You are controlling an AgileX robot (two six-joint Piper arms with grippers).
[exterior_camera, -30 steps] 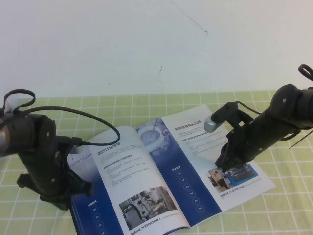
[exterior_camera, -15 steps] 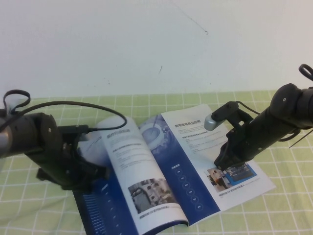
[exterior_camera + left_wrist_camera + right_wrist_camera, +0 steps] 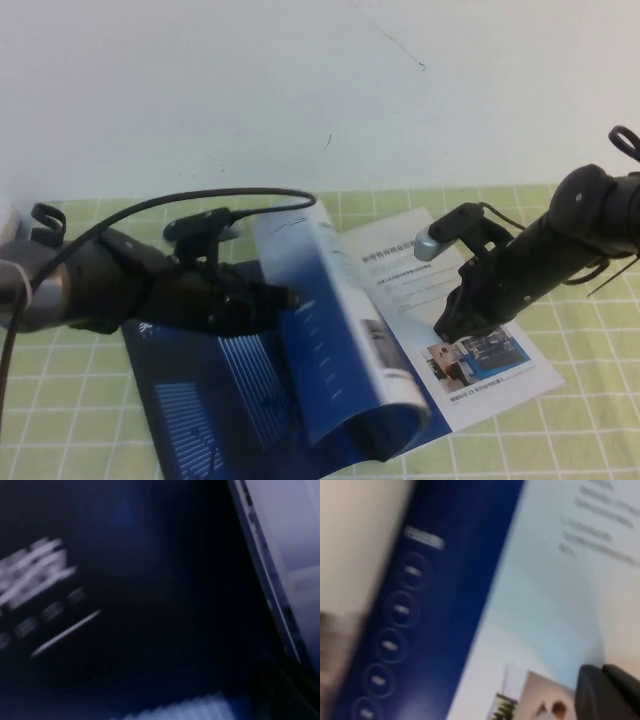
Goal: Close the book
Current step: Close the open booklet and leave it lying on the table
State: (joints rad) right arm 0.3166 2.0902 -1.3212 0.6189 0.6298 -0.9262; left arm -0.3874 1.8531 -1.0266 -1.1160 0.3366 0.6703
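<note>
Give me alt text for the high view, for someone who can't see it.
An open book has a leaf from its left side raised and curling over, the left claw at its blue face. The right claw rests on the right-hand page. Green checked tablecloth beneath.

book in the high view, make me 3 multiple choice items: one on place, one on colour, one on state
1. Where is the right gripper?
A. on the right page of the book
B. on the cloth, off the book
C. high over the table

2. What colour is the tablecloth?
A. plain red
B. green checked
C. black

3. How does the book's turning leaf stand?
A. flat on the table
B. raised and curling toward the right page
C. shut on the right page

Answers:
1 A, its tip sits on the printed right page.
2 B, green squares with pale lines.
3 B, the left gripper is against the blue underside of the turning leaf, which curls toward the right page.
</note>
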